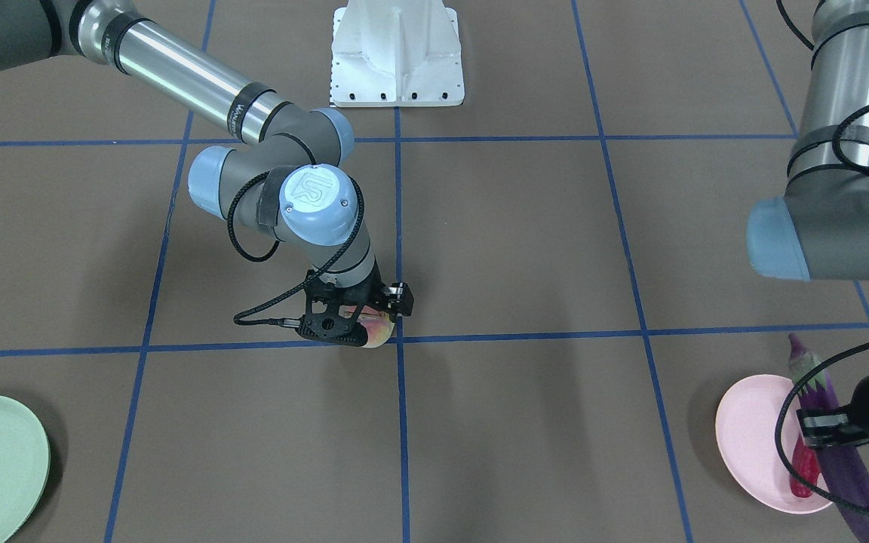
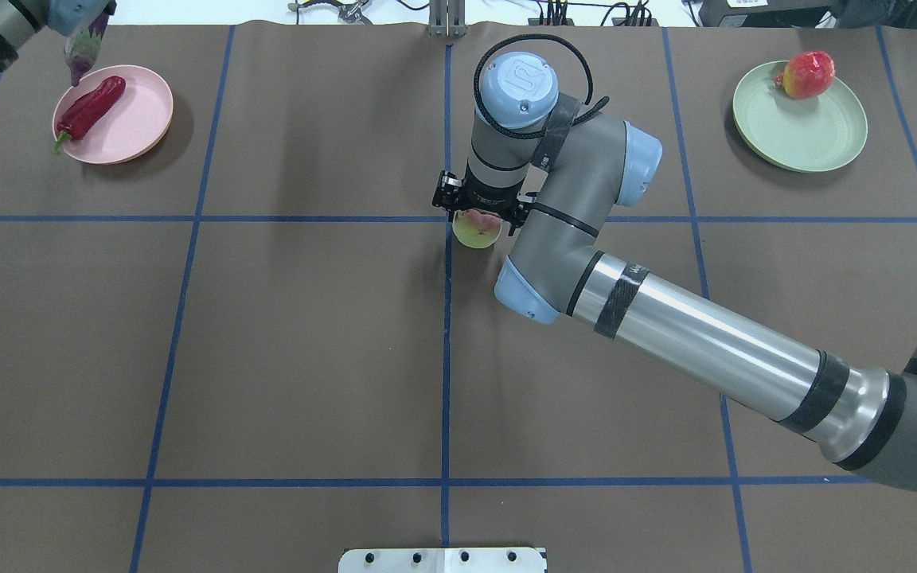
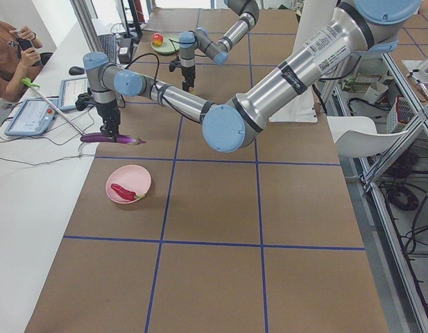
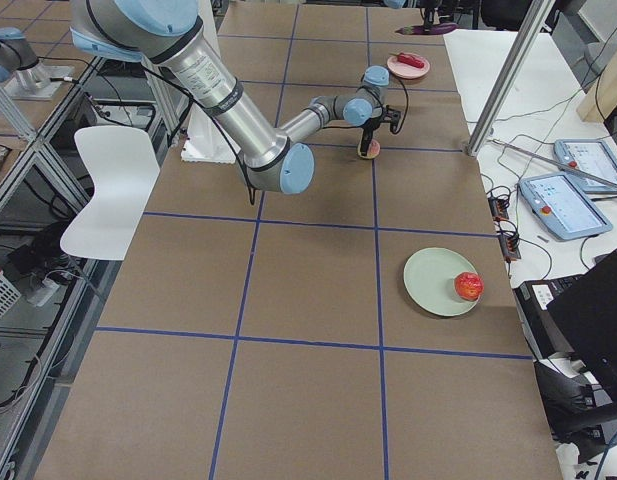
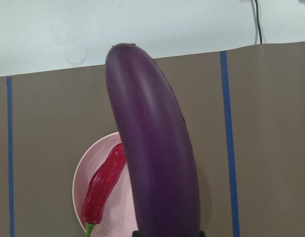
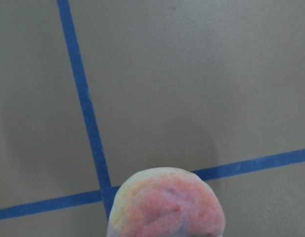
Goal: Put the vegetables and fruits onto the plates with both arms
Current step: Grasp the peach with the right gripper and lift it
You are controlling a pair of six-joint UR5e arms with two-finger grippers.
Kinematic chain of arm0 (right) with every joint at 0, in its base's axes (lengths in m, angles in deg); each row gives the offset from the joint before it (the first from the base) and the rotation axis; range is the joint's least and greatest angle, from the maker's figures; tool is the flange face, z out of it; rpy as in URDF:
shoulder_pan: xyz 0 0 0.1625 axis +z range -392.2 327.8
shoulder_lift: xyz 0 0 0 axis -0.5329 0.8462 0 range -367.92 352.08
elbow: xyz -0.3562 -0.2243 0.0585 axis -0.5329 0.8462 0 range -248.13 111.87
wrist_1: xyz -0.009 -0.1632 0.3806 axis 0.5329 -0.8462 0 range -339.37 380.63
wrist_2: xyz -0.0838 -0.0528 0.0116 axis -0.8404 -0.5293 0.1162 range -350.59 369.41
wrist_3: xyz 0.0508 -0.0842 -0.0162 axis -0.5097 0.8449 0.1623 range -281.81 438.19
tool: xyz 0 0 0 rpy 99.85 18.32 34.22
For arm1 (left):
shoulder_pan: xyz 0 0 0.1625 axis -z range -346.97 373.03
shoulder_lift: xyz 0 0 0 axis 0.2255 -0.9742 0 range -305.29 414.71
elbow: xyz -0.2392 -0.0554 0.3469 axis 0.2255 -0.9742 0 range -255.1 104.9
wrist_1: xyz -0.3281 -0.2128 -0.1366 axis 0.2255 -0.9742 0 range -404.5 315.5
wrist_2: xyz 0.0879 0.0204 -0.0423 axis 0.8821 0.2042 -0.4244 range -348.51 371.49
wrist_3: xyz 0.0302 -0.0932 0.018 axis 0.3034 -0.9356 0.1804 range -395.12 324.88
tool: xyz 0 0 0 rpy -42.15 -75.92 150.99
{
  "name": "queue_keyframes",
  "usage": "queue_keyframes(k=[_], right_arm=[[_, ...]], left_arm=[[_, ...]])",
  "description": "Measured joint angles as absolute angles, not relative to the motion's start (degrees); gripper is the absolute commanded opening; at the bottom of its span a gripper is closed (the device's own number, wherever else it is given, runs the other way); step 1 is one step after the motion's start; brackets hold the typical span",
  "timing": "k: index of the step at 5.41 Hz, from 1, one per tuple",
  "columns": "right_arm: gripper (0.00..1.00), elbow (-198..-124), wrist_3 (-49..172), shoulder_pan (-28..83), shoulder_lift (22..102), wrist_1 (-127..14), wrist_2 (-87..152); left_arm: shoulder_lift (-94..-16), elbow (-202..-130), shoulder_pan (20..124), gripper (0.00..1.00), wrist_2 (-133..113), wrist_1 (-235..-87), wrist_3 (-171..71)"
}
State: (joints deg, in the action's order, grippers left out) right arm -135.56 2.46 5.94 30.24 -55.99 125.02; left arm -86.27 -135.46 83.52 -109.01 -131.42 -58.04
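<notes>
My left gripper [image 1: 830,426] is shut on the long purple eggplant [image 5: 152,163] and holds it level above the far edge of the pink plate [image 2: 144,119]. The red chili pepper [image 2: 91,107] lies on that plate. My right gripper [image 2: 478,221] is down at the table's middle, open around the pink-yellow peach [image 2: 477,232], which sits low at a crossing of blue lines. The peach fills the bottom of the right wrist view [image 6: 167,205]. The pomegranate [image 2: 807,74] lies on the mint green plate [image 2: 817,131] at the far right.
Blue tape lines [image 2: 446,358] divide the brown table. The white base block [image 1: 397,53] stands at the robot's edge. An operator [image 3: 12,52] and tablets [image 3: 33,114] are beyond the left end of the table.
</notes>
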Motion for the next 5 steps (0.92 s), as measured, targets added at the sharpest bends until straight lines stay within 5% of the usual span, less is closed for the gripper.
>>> queue_keyframes(k=[1, 5], right_arm=[[0.01, -135.42, 2.53, 5.78, 30.25, -55.91, 124.59], [0.00, -142.62, 1.57, 8.78, 30.33, -55.86, 123.64]], left_arm=[[-86.26, -135.51, 83.52, 0.00, -109.01, -131.42, -58.08], [-84.13, -130.74, 81.74, 0.00, -106.00, -139.20, -58.20]])
